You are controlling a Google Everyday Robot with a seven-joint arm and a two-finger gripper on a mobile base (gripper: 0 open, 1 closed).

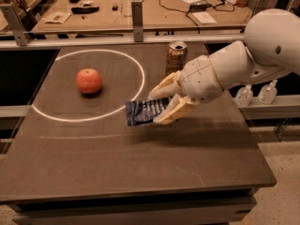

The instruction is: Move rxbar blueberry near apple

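The rxbar blueberry (143, 112) is a flat dark navy-blue wrapper with pale text lines, held in the air above the dark table (140, 172). My gripper (163, 106) is shut on its right end, cream fingers (169, 114) above and below it. The bar sticks out leftward toward the white circle line. The apple (89, 80) is round and red-orange, resting inside the white painted circle at the table's left, about a hand's length left of the bar.
An orange-brown drink can (176, 57) stands upright just behind my gripper. A white circle (136, 97) is painted on the table. A rail and a workbench (140, 13) with cables lie beyond. Two plastic bottles (255, 95) stand at the right, off the table.
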